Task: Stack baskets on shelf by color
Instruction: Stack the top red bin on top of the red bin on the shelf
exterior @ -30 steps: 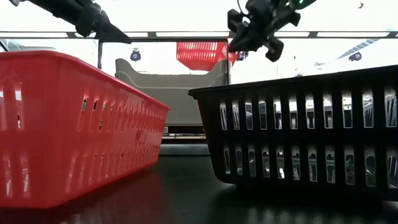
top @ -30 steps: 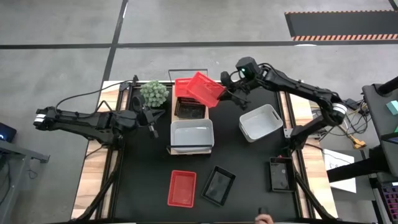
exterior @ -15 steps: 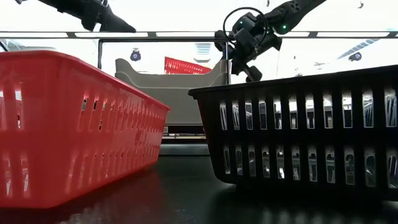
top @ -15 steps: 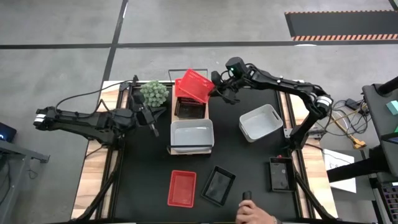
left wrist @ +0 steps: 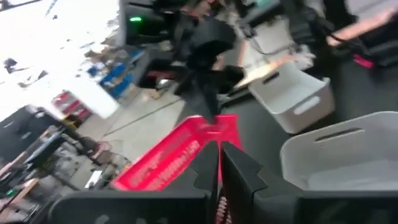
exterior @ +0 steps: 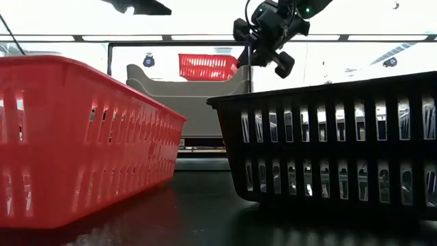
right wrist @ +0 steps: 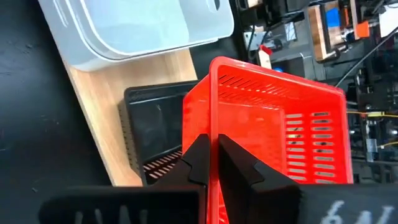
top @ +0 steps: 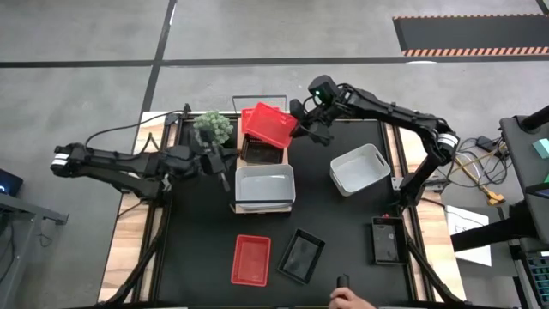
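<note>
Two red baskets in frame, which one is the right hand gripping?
The red basket over the shelf, its rim pinched by the right hand. The other red basket lies untouched on the tabletop's front.

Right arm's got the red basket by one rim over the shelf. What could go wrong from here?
1. The right gripper pinches only one wall of the red basket, which hangs tilted; it may swing or slip.
2. Below it on the shelf sits a black basket; lowered here, red would land on black, mixing colours.
3. The left gripper, shut, hovers by the white basket and plant, close enough to bump them.
</note>
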Robot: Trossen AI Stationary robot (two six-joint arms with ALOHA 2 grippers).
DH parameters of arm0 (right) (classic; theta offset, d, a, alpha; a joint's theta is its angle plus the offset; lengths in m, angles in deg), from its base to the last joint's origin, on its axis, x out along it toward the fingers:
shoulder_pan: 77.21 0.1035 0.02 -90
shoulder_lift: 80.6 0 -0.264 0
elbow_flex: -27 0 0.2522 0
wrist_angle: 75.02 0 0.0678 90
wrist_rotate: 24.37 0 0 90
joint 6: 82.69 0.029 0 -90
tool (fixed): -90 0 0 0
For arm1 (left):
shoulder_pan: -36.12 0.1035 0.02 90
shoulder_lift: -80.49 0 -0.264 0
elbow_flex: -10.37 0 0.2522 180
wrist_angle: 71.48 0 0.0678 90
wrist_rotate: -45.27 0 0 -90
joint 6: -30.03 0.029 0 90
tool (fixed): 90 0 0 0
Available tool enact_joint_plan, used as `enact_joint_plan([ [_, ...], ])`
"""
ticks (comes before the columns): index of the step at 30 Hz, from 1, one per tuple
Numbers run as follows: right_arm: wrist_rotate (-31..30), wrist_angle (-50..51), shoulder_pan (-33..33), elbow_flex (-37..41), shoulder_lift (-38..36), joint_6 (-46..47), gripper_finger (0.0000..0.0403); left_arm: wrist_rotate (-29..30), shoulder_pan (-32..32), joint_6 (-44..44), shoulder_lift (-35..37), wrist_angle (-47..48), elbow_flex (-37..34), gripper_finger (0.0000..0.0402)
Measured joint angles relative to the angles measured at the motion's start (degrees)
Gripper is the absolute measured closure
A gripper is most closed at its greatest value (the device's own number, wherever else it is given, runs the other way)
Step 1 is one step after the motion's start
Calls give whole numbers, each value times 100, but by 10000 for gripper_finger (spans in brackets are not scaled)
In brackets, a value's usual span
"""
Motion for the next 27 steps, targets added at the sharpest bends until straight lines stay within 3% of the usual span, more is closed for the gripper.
enact_joint_plan([
  [4,-2,362,-2,-181,0,-1,390,-738,72,-85,-511,656,707,360],
  [10,-4,898,65,-183,0,-20,390,-928,329,-144,-1386,1595,1693,265],
  [13,-2,1004,158,-180,0,-9,390,-1301,589,-102,-1835,1911,2054,233],
  [19,-4,1001,268,-178,0,18,390,-1806,1209,20,-2463,2181,2482,222],
  [24,-2,991,299,-178,0,23,390,-2887,1689,151,-2678,2334,2563,222],
  [27,-4,987,297,-178,0,80,390,-3120,1900,138,-2711,2353,2565,227],
])
